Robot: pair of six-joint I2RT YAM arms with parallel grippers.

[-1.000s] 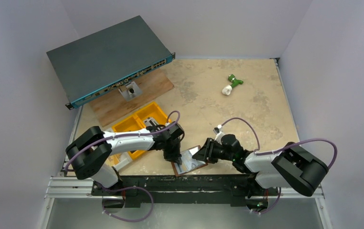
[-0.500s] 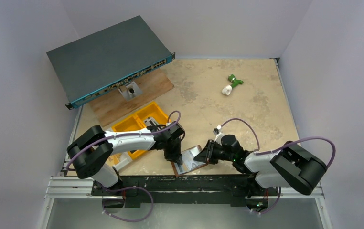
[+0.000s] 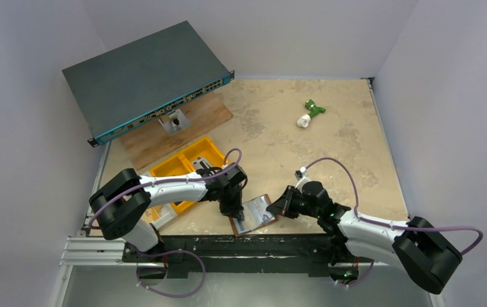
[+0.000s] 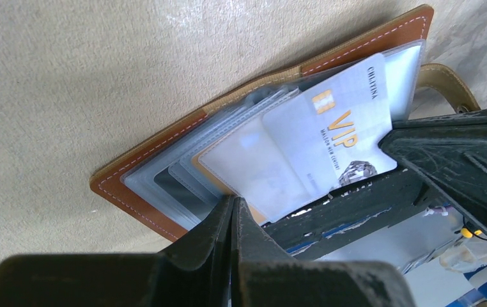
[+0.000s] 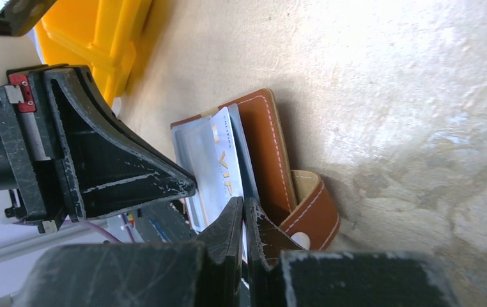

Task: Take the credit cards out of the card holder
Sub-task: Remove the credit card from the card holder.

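The card holder point(image 3: 261, 203), a brown leather wallet, lies open near the table's front edge, with clear sleeves fanned out point(image 4: 164, 185). A pale credit card point(image 4: 330, 134) marked VIP sticks out of the sleeves toward the right. My left gripper point(image 3: 239, 216) is shut, and its tips point(image 4: 234, 201) press down on the sleeves at the wallet's left part. My right gripper point(image 3: 279, 206) is shut on the free edge of that credit card point(image 5: 223, 166), jaws point(image 5: 244, 203) pinched together beside the snap tab point(image 5: 311, 211). Other cards show through the sleeves.
A yellow bin point(image 3: 183, 167) stands just left of the wallet behind my left arm. A dark network switch point(image 3: 145, 77) rests on a wooden board point(image 3: 183, 128) at the back left. A green and white object point(image 3: 310, 113) lies far back.
My right gripper has closed on the card's edge and drawn a little to the right. Its arm has shifted to the right. The left gripper has stayed put.
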